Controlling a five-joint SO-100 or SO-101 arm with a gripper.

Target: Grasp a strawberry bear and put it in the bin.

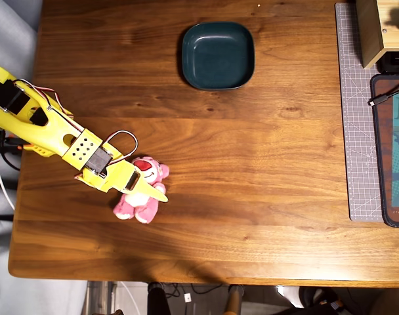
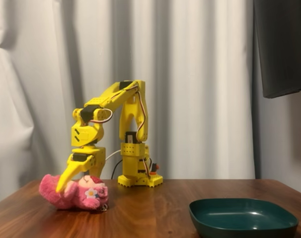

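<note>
— How far has it got?

— Hardly started, I'd say. The strawberry bear lies on its back near the counter's left edge in the overhead view, and the end effector is down over it, one long finger across its body. Whether it's clamped or spread, I can't tell.

— And the bin?

— Empty, by the far edge, well apart from the bear. Lifting, carrying and dropping are all left.

— Anything blocking?

— Bare wood between them. A grey mat sits along the right edge, out of the way.
</note>
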